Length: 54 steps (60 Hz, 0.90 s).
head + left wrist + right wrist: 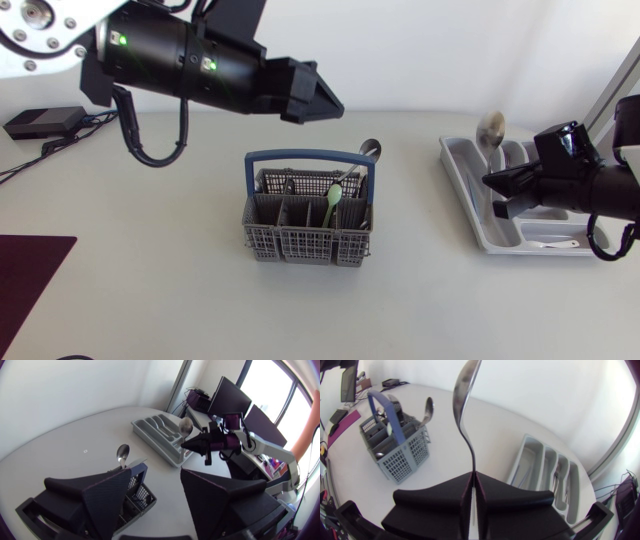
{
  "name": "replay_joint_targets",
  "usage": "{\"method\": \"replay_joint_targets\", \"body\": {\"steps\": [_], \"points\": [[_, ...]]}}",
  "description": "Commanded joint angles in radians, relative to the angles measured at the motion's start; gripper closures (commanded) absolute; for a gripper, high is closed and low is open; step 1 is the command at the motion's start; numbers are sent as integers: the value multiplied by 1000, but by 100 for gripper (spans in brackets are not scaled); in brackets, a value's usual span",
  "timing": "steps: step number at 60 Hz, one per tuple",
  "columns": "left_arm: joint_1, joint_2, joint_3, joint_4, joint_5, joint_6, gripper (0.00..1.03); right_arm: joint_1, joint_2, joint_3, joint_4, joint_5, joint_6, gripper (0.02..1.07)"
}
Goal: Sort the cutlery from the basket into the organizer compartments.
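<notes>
The grey cutlery basket [308,228] with a blue handle [310,158] stands mid-table. A green spoon [333,200] and a metal spoon [368,152] stick out of it. My left gripper [322,97] hangs high above the basket, open with nothing between its fingers [100,492]; the basket [137,495] shows below them. The grey organizer [462,185] lies at the right. Over it my right gripper [497,184] is shut on the handle of a metal spoon [462,400], which stands upright with its bowl [490,127] on top. The left wrist view also shows this spoon [186,426].
A white utensil [556,244] lies in the organizer's near compartment. A dark maroon mat [30,272] sits at the table's front left. A black box [45,122] with cables lies at the back left.
</notes>
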Motion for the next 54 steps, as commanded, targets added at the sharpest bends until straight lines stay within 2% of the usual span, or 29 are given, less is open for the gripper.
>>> {"method": "replay_joint_targets", "body": {"steps": [1, 14, 22, 54], "points": [[-34, -6, -39, 5, -47, 51, 35, -49, 77, 71, 29, 18, 1, 101], [-113, 23, -55, 5, -174, 99, 35, -164, 310, 254, 71, 78, 6, 101], [-141, 55, -61, 5, -209, 119, 35, -174, 438, 355, 94, 149, 10, 101], [-173, 115, -91, 9, -237, 155, 36, -118, 887, 671, 117, 380, 89, 101]]}}
